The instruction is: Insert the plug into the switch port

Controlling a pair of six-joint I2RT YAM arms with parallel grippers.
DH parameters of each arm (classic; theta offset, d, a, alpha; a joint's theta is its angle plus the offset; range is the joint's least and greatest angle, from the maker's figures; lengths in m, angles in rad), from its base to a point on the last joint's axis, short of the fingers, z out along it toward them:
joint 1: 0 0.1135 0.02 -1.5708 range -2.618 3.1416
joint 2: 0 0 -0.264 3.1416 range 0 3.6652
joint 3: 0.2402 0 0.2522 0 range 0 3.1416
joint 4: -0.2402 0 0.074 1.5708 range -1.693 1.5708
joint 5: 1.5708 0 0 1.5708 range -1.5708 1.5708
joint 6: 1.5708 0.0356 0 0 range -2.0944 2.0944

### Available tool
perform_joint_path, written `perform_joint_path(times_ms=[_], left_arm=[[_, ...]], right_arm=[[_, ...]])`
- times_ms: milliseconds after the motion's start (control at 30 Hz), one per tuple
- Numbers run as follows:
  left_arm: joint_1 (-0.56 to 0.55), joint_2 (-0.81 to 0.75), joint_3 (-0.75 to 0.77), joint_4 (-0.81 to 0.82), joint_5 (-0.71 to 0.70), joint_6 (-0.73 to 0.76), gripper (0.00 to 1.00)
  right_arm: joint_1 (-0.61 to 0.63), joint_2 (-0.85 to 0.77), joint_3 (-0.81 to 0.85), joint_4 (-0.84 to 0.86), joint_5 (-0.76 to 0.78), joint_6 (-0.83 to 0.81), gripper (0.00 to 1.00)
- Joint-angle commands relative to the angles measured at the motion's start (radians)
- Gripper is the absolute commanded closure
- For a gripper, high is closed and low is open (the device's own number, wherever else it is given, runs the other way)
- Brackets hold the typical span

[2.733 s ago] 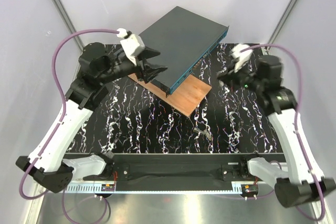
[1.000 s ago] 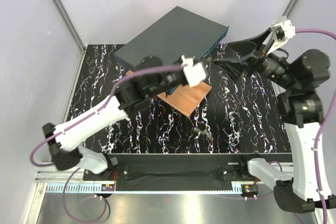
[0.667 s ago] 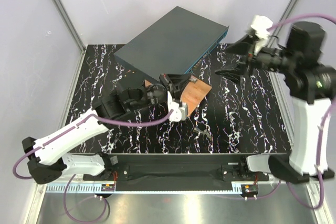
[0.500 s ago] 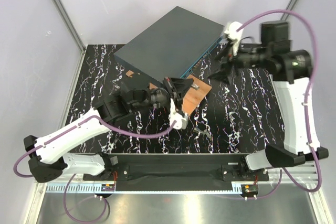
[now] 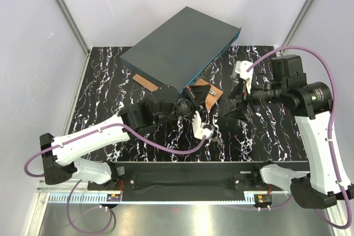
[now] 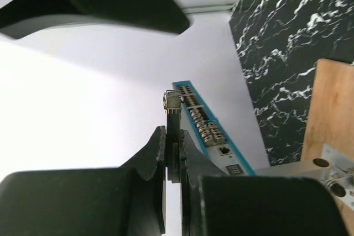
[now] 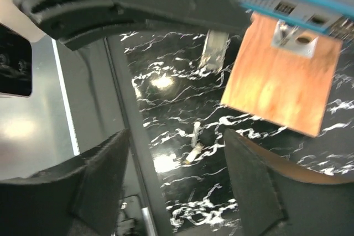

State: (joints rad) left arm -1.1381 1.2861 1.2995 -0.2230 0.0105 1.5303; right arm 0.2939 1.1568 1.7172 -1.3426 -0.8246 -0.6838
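The right gripper (image 5: 230,105) has backed off from the switch (image 5: 177,42), jaws spread, probably clearing room; the left gripper (image 6: 172,136) pinches the plug (image 6: 172,106), tip facing the switch's front ports (image 6: 206,130).

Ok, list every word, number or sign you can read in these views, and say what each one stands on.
No text here can be read.
On the switch, the front face has small marks beside the ports, too blurred to read.
On the graduated strip along the near rail, the ticks or digits are too small to read.
On the plug held in the left gripper, no marking is visible.
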Motion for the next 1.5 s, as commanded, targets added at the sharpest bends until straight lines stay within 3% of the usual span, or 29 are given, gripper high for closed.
perform_joint_path(times_ms=[0, 200, 567, 800, 1167, 1233, 1333, 1367, 1467], left_arm=[[-0.018, -0.011, -0.006, 0.126, -0.078, 0.048, 1.00], [-0.037, -0.008, -0.022, 0.139, -0.080, 0.067, 1.00], [-0.060, -0.004, -0.037, 0.160, -0.067, 0.097, 1.00], [-0.063, 0.004, -0.037, 0.154, -0.058, 0.097, 1.00], [-0.065, 0.027, -0.023, 0.129, -0.053, 0.099, 1.00], [-0.063, 0.028, -0.022, 0.129, -0.052, 0.103, 1.00], [-0.065, 0.033, -0.019, 0.128, -0.049, 0.105, 1.00], [-0.065, 0.032, -0.019, 0.129, -0.049, 0.103, 1.00], [-0.063, 0.033, -0.019, 0.131, -0.050, 0.103, 1.00]], right_arm=[[0.007, -0.006, -0.040, 0.068, 0.038, 0.061, 0.29], [0.025, 0.012, -0.059, 0.195, 0.056, 0.179, 0.29], [0.077, 0.032, -0.034, 0.244, 0.081, 0.193, 0.28], [0.102, 0.041, -0.019, 0.255, 0.119, 0.181, 0.39], [0.142, 0.040, -0.018, 0.250, 0.170, 0.156, 0.44], [0.145, 0.034, -0.019, 0.247, 0.171, 0.150, 0.48], [0.146, 0.030, -0.025, 0.247, 0.177, 0.145, 0.62], [0.146, 0.029, -0.027, 0.249, 0.180, 0.144, 0.72], [0.146, 0.021, -0.030, 0.250, 0.180, 0.145, 0.82]])
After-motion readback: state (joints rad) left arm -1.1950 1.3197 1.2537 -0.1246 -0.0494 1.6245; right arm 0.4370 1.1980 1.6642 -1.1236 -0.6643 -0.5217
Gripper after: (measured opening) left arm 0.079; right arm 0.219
